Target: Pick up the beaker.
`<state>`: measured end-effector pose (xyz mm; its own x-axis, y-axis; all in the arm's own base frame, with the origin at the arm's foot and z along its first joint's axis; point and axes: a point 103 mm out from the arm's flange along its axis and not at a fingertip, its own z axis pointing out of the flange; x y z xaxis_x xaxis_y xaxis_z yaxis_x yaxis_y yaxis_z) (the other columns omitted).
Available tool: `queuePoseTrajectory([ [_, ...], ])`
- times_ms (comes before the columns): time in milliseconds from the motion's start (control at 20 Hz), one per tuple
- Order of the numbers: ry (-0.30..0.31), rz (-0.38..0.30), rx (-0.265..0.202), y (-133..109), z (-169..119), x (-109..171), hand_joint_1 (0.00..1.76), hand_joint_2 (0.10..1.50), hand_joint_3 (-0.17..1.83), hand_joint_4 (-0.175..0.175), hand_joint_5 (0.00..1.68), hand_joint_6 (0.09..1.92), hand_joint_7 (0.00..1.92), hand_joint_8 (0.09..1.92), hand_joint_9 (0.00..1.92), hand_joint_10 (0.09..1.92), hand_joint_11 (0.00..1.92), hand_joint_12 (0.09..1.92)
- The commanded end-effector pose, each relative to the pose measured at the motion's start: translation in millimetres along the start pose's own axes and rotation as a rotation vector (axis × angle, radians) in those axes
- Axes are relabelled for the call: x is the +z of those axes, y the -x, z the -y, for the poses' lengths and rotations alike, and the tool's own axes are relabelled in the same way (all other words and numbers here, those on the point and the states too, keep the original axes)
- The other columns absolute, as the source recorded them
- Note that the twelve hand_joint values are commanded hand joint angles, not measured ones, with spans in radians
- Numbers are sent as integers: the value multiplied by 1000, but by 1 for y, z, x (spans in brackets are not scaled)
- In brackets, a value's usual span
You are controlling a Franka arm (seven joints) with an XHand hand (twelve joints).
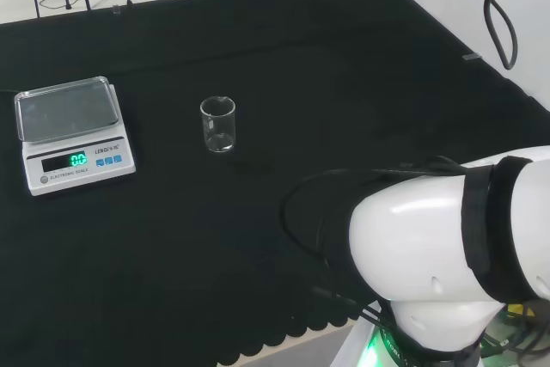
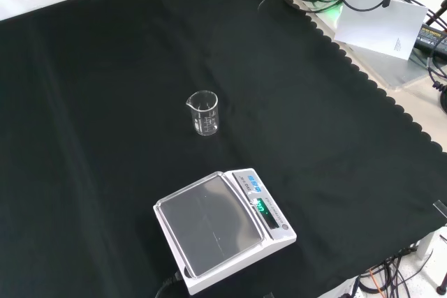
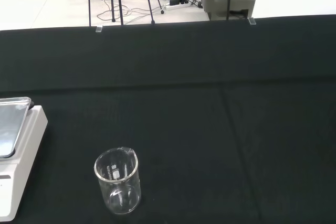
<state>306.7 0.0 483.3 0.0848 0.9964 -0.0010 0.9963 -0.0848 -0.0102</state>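
On black cloth (image 1: 344,83), clear beaker (image 1: 218,125) upright and empty, white scale (image 1: 73,133) well apart at head-view left, fingers' state impossible to tell.

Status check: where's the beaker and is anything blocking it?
Beaker upright on the black cloth, untouched, looks empty. Scale left of it in head view, apart. Nothing in the way.

Small clear glass beaker (image 1: 218,125) with smooth glossy walls catching highlights, matt black woven cloth (image 1: 284,83) covering the tabletop with faint creases and a scalloped edge, white smooth plastic digital scale (image 1: 76,135) with a brushed silvery metal-looking weighing pan, glossy white arm link (image 1: 447,255)
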Motion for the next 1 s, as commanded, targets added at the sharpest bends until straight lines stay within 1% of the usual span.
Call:
queuePoseTrajectory([
  [50,6,15,1,1,-1,1,613,560,491,36,34,91,5,604,112,816,0,1237],
  [200,-1,19,11,6,-5,4,610,638,341,37,54,87,0,604,77,880,0,1250],
  [300,-6,19,15,7,-9,8,611,652,314,37,58,87,0,604,71,888,0,1250],
  [450,-27,13,7,5,-24,22,612,657,302,37,57,87,0,601,66,889,0,1249],
  [700,-92,3,-39,-7,-58,62,618,663,290,38,54,87,0,589,60,889,0,1243],
  [900,-129,-7,-71,-17,-86,93,621,670,277,38,49,87,0,575,57,890,0,1228],
  [1000,-166,-7,-88,-22,-100,109,622,672,273,38,48,87,0,571,57,890,0,1223],
])
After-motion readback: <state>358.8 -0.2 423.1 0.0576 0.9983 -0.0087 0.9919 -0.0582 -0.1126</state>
